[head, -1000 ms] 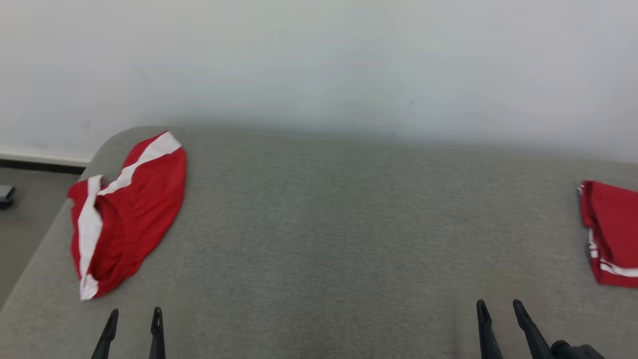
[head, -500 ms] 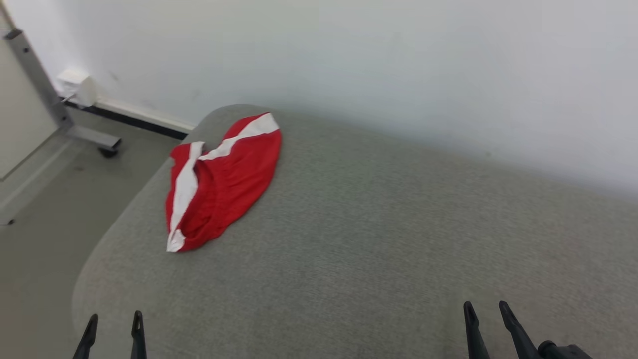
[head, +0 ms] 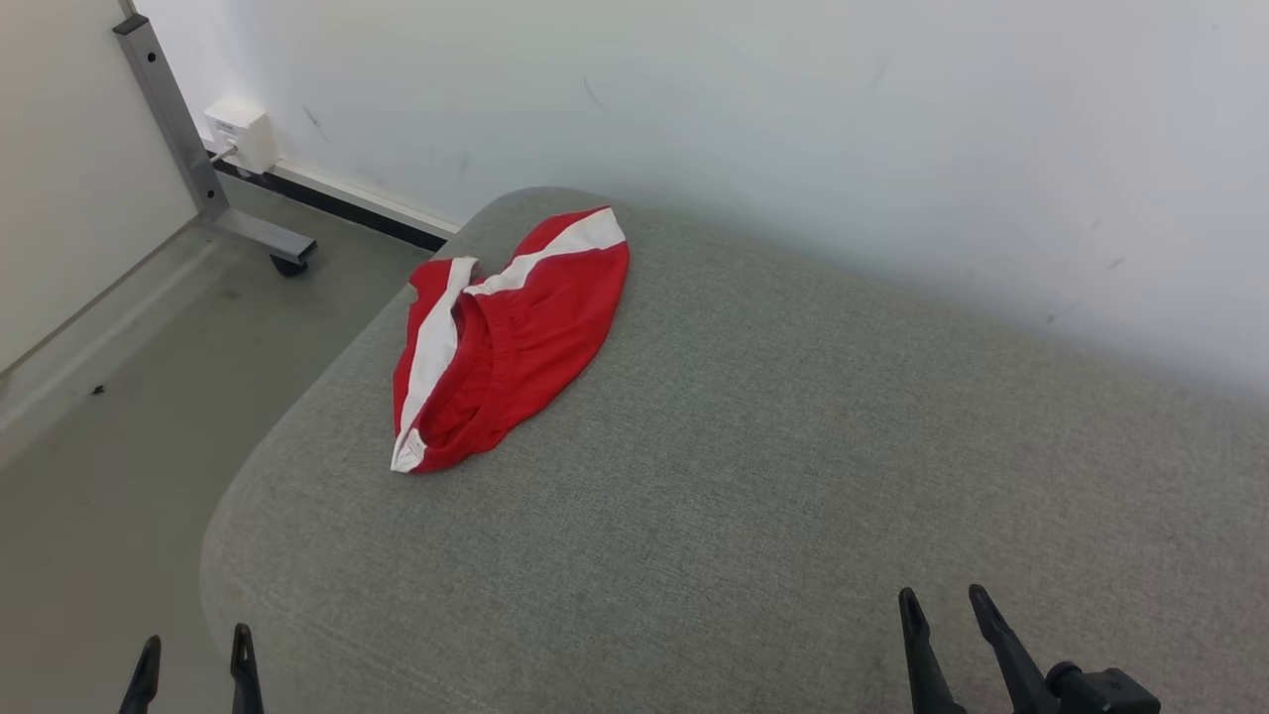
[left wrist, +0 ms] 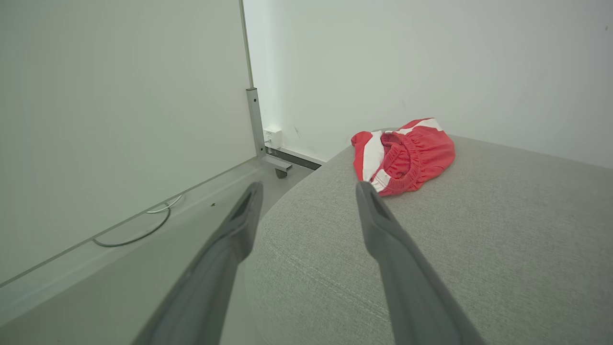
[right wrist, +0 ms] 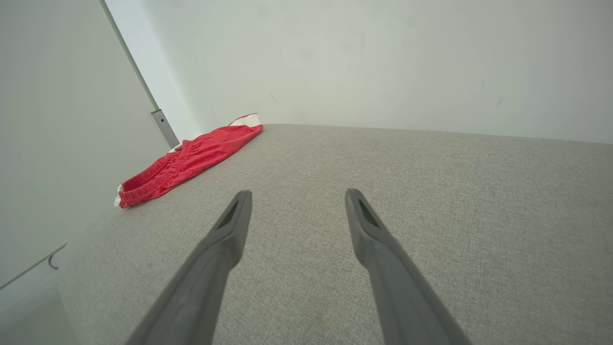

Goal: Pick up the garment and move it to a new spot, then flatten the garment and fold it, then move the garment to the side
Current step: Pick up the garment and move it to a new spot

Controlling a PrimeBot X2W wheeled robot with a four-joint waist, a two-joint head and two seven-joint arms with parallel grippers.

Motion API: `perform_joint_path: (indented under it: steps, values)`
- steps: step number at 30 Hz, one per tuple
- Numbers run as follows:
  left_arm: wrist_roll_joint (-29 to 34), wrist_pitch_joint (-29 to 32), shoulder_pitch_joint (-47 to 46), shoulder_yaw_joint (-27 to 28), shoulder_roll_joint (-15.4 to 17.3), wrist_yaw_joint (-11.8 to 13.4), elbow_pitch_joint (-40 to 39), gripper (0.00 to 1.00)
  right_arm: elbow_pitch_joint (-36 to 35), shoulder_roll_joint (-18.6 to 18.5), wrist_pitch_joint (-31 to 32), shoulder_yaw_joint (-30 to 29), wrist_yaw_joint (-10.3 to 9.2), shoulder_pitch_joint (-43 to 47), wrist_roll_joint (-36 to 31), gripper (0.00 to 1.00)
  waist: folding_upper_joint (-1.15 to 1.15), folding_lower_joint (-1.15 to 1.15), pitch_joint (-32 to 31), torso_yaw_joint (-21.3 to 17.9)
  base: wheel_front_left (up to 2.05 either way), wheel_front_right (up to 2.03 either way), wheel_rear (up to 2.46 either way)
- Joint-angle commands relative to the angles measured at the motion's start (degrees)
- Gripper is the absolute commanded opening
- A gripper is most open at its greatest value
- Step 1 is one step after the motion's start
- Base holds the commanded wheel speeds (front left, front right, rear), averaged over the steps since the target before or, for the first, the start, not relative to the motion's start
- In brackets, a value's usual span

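— Where is the garment (head: 506, 337)?
— Crumpled on the grey cushion (head: 753, 466), well ahead of the left gripper (head: 195, 643) and a little to its right, and far ahead-left of the right gripper (head: 943, 597).
— And the fingers?
— Both pairs are spread wide, pinching nothing.

Head swinging left!
My view has turned toward the red garment (head: 535, 327), now near centre; a metal post (head: 169, 109) and wall box (head: 241, 134) have come in.
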Motion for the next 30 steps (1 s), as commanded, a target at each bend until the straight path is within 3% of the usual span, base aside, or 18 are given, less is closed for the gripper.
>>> perform_joint_path:
  steps: [1, 9, 15, 27, 30]
  values:
    - [-0.21, -0.28, 0.38, 0.24, 0.04, 0.10, -0.09, 1.00, -0.03, 0.06, -0.27, 0.11, -0.15, -0.47, -0.05, 1.00, -0.01, 0.00, -0.04, -0.08, 0.00, 0.00, 0.00]
    - [-1.96, 1.58, -5.10, 0.44, 1.73, -0.52, 1.18, 1.00, -0.80, 0.04, 0.25, -1.44, -0.15, -0.42, -1.03, 1.00, -0.01, 0.00, 1.06, -2.74, 0.00, 0.00, 0.00]
    - [-3.25, 3.09, -15.81, 0.71, 4.29, -1.29, 1.85, 1.00, -3.12, -1.90, 1.80, -3.64, -0.15, -2.53, -2.43, 1.00, -0.01, 0.00, 5.82, -9.10, 0.00, 0.00, 0.00]
    - [-6.97, 7.12, -41.23, 4.24, 10.46, 0.06, 6.32, 1.00, -9.18, -6.14, 3.10, -11.89, -0.15, -8.01, -2.47, 1.00, -0.01, 0.00, 20.29, -23.49, 0.00, 0.00, 0.00]
    - [-7.73, 9.23, -46.73, 5.33, 13.43, -0.04, 8.89, 1.00, -10.53, -6.36, 3.16, -13.13, -0.15, -8.83, -2.60, 1.00, -0.01, 0.00, 23.27, -26.02, 0.00, 0.00, 0.00]
